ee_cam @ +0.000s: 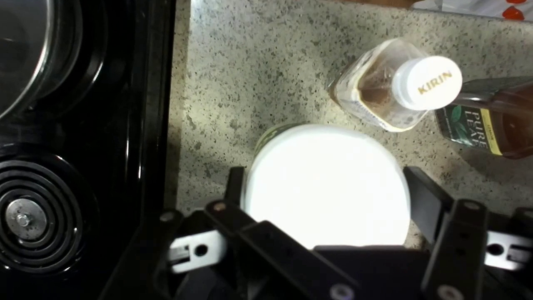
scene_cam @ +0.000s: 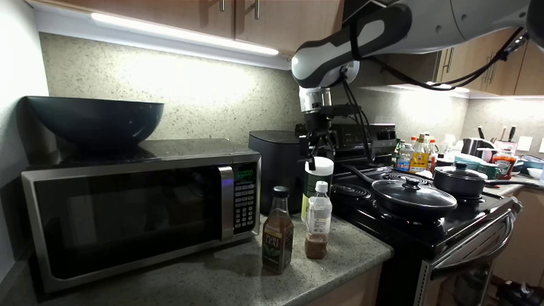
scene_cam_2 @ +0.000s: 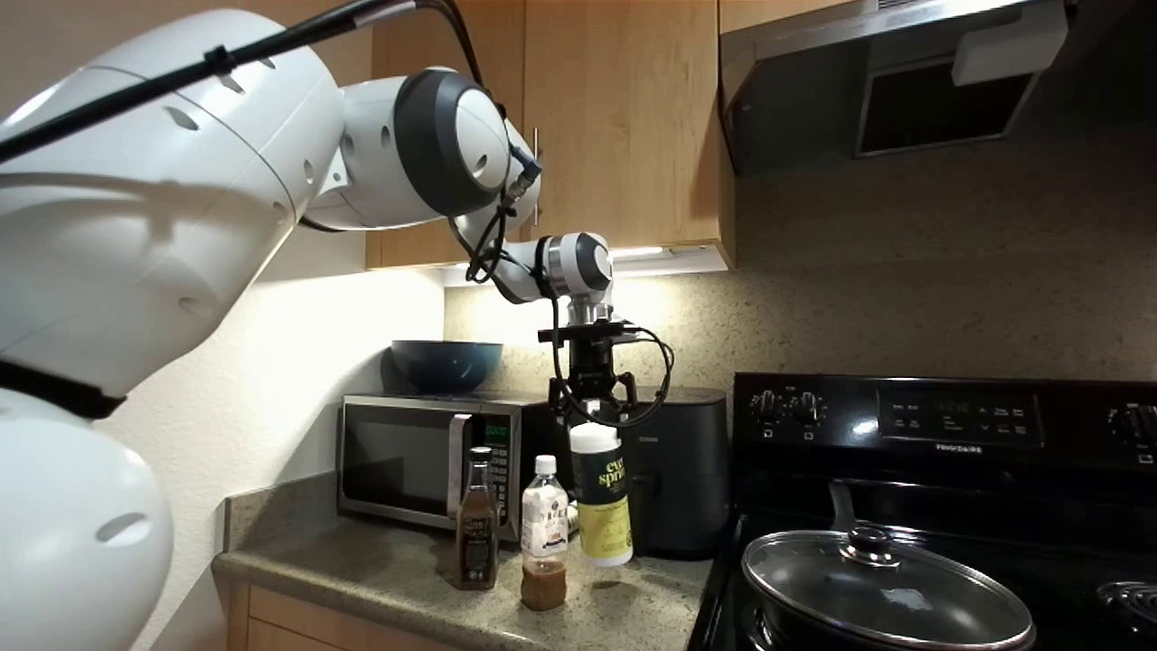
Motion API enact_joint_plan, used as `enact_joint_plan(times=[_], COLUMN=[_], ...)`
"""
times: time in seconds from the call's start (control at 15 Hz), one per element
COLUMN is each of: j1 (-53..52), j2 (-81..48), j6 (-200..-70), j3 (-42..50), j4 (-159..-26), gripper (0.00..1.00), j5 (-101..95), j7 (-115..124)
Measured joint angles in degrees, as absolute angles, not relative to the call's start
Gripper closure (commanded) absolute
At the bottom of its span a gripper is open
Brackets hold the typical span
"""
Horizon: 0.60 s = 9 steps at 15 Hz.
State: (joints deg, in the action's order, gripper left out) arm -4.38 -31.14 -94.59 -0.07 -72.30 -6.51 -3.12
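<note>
Both exterior views: Franka Panda arm [scene_cam_2: 208, 190], white with grey joint covers, black cable strapped along it; reaches over the surface [scene_cam: 348, 255], a grey speckled stone-look counter.

Frigidaire range [scene_cam_2: 841, 466], black, with coil burners [ee_cam: 25, 218]; adjoins the surface.

Microwave [scene_cam: 127, 221], silver frame, dark glass door, green digits lit; on the surface.

Air fryer [scene_cam_2: 687, 493], black, rounded corners; on the surface, between microwave and range.

Bowl [scene_cam: 95, 121], dark blue, wide; upright on top of the microwave.

Lidded frying pan [scene_cam: 412, 204], black, glass lid in place; on the range, on the part near the surface.

Lidded saucepan [scene_cam: 459, 185], black, glass lid in place; on the range, beyond the frying pan in an exterior view.

Everspring canister [scene_cam_2: 604, 506], dark green and yellow label, white top [ee_cam: 329, 166]; leans slightly, its base just above the surface with a shadow below; in front of the air fryer, near the two bottles.

Kirin bottle [scene_cam: 319, 214], clear, white cap, brown liquid in the lower part; upright on the surface, near the canister.

Pure Leaf bottle [scene_cam: 278, 244], dark cap, brown contents; upright on the surface, beside the Kirin bottle.

Claw [ee_cam: 327, 185], black; pinching the Everspring canister by its white top, pads [ee_cam: 421, 200] against opposite sides.
</note>
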Motion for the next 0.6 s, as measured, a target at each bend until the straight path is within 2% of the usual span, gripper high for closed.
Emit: enact_joint_plan(times=[0.6], j1=[-3.63], j2=[-35.43], j6=[-100.16], j3=[-1.06], j4=[-69.04], gripper=[0.33], j5=[-4.12], j7=[-3.26])
